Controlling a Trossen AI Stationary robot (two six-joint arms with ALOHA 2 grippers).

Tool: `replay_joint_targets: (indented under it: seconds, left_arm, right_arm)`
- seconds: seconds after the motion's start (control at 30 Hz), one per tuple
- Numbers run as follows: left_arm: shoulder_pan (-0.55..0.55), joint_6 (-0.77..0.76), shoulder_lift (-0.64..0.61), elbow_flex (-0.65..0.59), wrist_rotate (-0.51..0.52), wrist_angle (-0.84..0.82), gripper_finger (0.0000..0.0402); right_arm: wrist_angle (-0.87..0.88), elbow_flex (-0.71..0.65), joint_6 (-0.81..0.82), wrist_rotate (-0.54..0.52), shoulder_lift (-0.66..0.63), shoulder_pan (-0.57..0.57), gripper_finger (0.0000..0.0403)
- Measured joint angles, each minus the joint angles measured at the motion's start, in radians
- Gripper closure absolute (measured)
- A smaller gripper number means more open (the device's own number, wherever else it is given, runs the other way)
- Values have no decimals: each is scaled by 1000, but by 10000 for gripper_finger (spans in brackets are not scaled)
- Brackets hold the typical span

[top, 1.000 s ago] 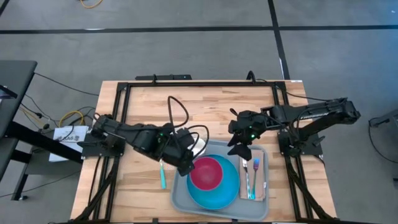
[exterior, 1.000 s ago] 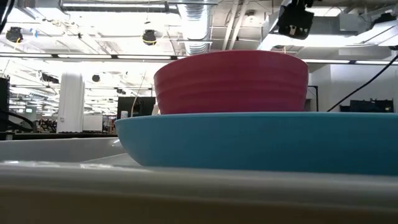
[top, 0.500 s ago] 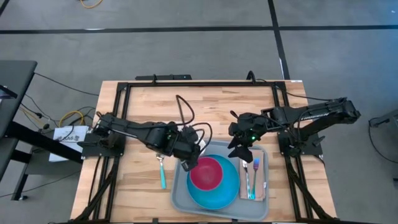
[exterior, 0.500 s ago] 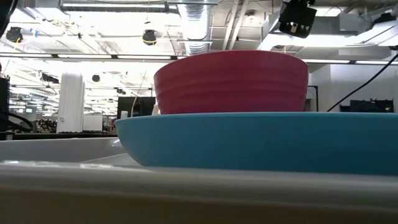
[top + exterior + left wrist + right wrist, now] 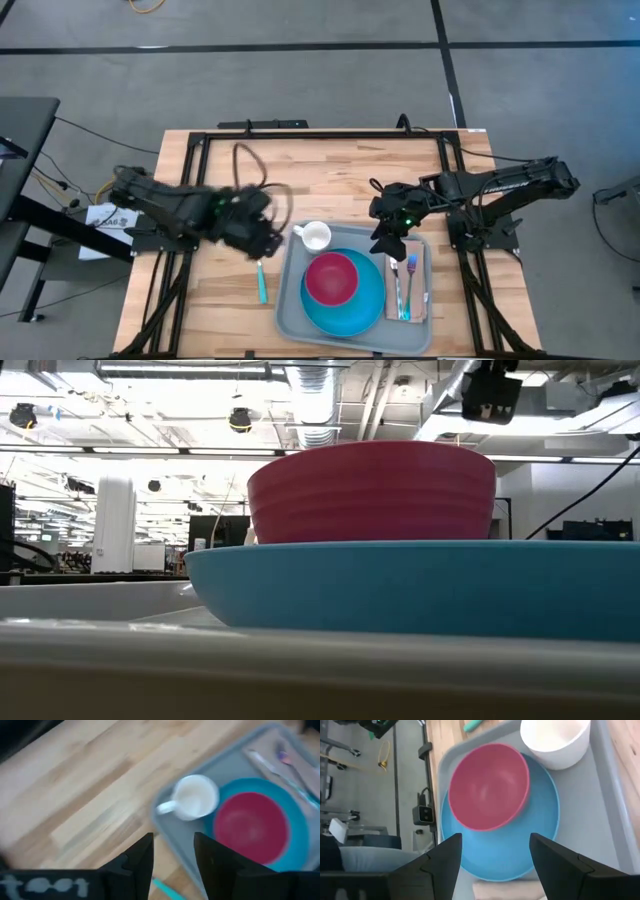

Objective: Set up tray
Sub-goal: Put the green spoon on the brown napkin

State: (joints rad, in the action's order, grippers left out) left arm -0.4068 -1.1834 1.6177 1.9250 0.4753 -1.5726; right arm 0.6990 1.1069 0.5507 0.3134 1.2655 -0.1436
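Left gripper (image 5: 262,243), fingers parted and empty, sits over bare wood beside the tray (image 5: 292,312), clear of the white mug (image 5: 314,236) standing in its corner. Right gripper (image 5: 388,238) hovers open near the red bowl (image 5: 331,278) nested on the blue plate (image 5: 368,302).

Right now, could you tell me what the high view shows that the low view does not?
Only the high view shows the white mug on the tray's corner, the fork, the teal utensil on the table, and both arms. Only the low view shows the room's ceiling lights. Both show the red bowl in the blue plate.
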Motion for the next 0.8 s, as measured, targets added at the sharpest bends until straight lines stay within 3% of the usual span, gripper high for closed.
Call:
replay_joint_targets:
  seconds: [0.17, 0.3, 0.57, 0.7, 0.8]
  left_arm:
    - [-93, -425, -108, -366, 35, 19, 274]
    - [-138, -737, -132, -628, -8, 208, 275]
    - [-137, -777, -132, -966, -53, 803, 275]
    - [-135, -797, -132, -1038, -108, 850, 275]
    - [-135, -798, -132, -1052, -128, 762, 275]
  right_arm:
    - [-3, 0, 0, -20, 0, 9, 178]
    - [-5, 0, 0, -79, 0, 23, 180]
    - [-7, 0, 3, -80, 0, 50, 179]
    - [-8, 0, 26, -80, 0, 47, 180]
    - [-8, 0, 26, -79, 0, 45, 179]
